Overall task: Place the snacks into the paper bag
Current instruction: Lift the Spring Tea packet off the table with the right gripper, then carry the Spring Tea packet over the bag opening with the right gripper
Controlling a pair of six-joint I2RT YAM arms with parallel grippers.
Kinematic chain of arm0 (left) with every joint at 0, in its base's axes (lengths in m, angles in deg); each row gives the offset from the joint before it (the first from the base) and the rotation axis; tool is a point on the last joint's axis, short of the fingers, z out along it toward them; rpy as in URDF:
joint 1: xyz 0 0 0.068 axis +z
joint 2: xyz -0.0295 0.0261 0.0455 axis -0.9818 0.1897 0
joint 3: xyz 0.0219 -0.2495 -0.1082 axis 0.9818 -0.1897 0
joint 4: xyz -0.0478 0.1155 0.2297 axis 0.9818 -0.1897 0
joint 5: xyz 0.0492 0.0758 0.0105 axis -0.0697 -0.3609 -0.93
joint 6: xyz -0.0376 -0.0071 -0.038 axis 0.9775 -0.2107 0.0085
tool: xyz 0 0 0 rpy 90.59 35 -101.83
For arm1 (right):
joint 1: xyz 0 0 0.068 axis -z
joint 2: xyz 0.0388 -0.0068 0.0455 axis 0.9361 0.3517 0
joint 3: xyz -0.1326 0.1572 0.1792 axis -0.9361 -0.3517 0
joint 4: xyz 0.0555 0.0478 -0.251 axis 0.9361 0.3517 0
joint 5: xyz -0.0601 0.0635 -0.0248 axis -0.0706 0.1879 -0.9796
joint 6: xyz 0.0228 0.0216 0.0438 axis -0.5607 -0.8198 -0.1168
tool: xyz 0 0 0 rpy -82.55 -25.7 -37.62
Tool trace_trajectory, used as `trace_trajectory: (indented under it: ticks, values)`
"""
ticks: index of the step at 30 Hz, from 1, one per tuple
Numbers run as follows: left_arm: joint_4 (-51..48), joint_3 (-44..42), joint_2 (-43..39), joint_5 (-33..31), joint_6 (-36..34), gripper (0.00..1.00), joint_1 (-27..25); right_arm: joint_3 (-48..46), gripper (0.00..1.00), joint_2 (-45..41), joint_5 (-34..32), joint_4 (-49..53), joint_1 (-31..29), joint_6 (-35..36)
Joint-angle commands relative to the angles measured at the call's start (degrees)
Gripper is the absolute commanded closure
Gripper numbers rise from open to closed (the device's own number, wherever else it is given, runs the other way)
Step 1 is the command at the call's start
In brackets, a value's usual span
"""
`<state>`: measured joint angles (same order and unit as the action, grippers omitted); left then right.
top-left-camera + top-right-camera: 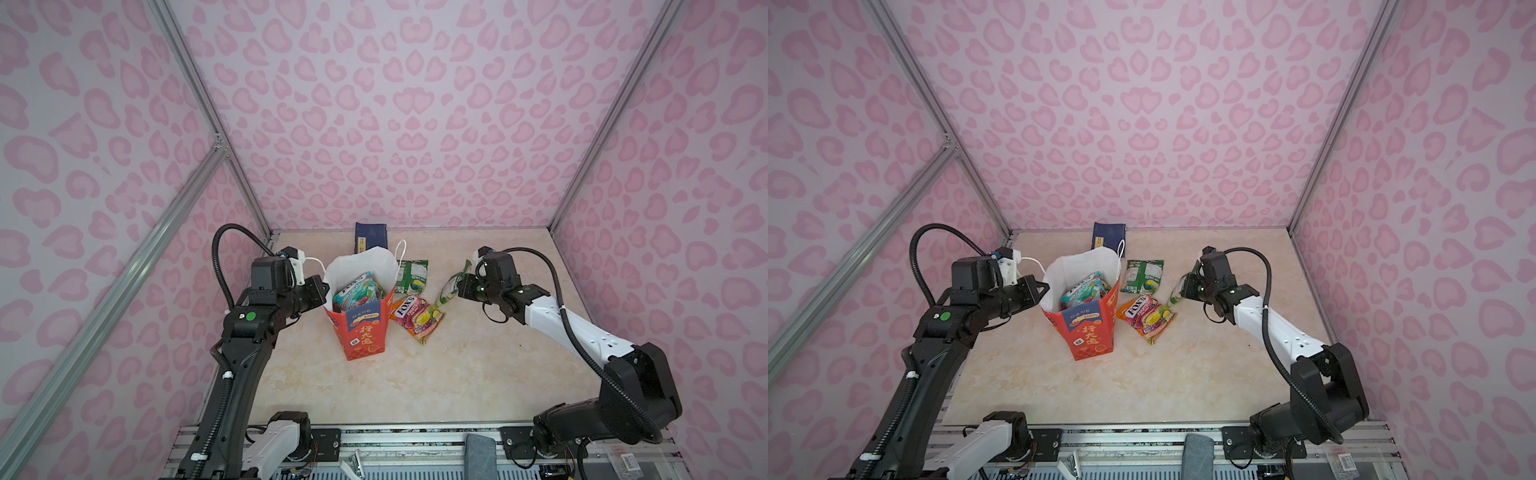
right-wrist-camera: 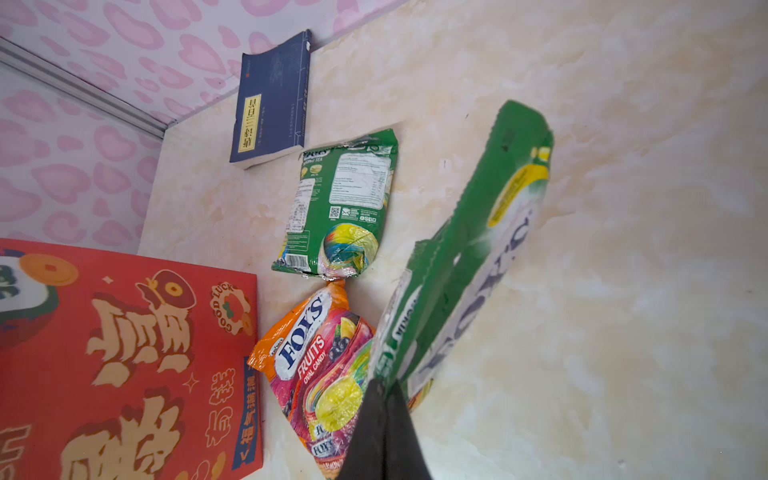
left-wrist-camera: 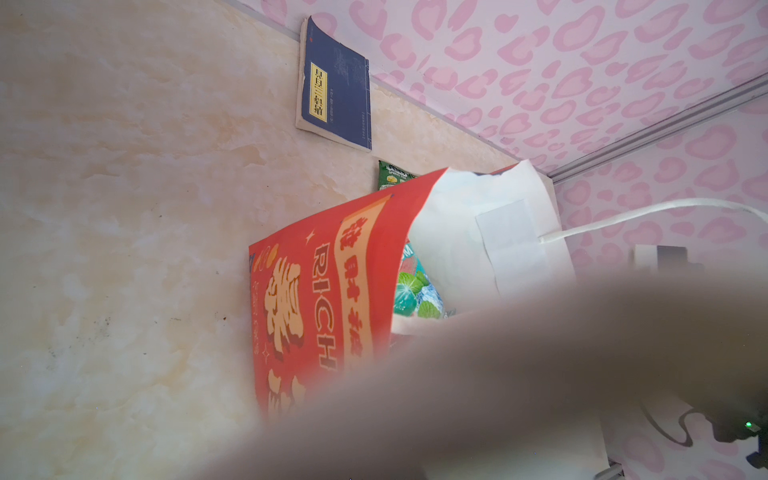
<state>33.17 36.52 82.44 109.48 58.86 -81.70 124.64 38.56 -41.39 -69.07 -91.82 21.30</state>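
Grey pad (image 1: pixel 481 455) on near rail, between the arm bases. Mid-table: tall red-orange paper bag (image 1: pixel 365 338), upright, mouth open, teal glossy packet (image 1: pixel 356 291) showing inside. Left gripper (image 1: pixel 323 291) closed tight on the bag's left rim. Right of bag, flat on beige marbled table (image 1: pixel 457 374): orange FOX'S packet (image 1: pixel 417 318) nearer, dark-green packet (image 1: pixel 412 275) just beyond it. Right gripper (image 1: pixel 460 286) pinches green-and-white packet (image 2: pixel 490 232) by one end, tilted upward, right of both. Dark-blue booklet (image 1: pixel 371 237) lies against far wall.
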Motion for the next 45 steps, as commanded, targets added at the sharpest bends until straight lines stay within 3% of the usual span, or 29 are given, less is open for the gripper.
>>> trace_trajectory:
  ticks: [1, 29, 45]
  values:
    - [4.5, -0.1, -0.9, 1.2, -0.4, 0.94, 0.0, 1.2, 1.0, -1.8, -2.0, 0.4, -1.0, 0.5]
    - [4.6, -0.2, -0.7, 1.7, -0.3, 0.94, 0.0, 17.1, 1.0, -10.7, -12.7, 7.9, -14.9, 3.7]
    - [4.6, -0.2, -0.9, 2.0, -0.3, 0.94, 0.0, 45.0, 1.0, -0.8, -17.1, 16.8, -23.1, 9.7]
